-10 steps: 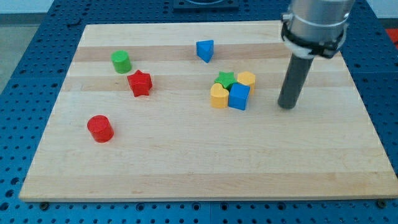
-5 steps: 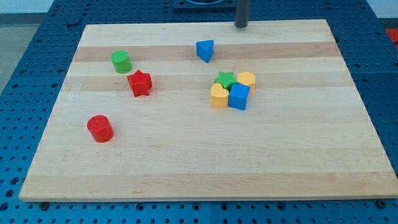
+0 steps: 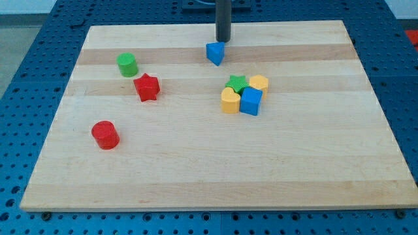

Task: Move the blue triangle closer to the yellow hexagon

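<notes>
The blue triangle [image 3: 215, 53] lies near the board's top middle. My tip [image 3: 223, 41] stands just above it in the view, at its top right corner, touching or nearly touching it. The yellow hexagon [image 3: 258, 83] sits right of centre, at the top right of a tight cluster with the green star [image 3: 237, 82], the yellow heart [image 3: 230, 101] and the blue cube [image 3: 251, 100]. The triangle is apart from that cluster, up and to the left of it.
A green cylinder [image 3: 127, 64] and a red star [image 3: 147, 87] lie at the upper left. A red cylinder [image 3: 104, 134] lies at the lower left. The wooden board [image 3: 215, 176] rests on a blue perforated table.
My tip moved from right of the cluster up to the board's top edge, then left and down to just above the blue triangle. No block has moved.
</notes>
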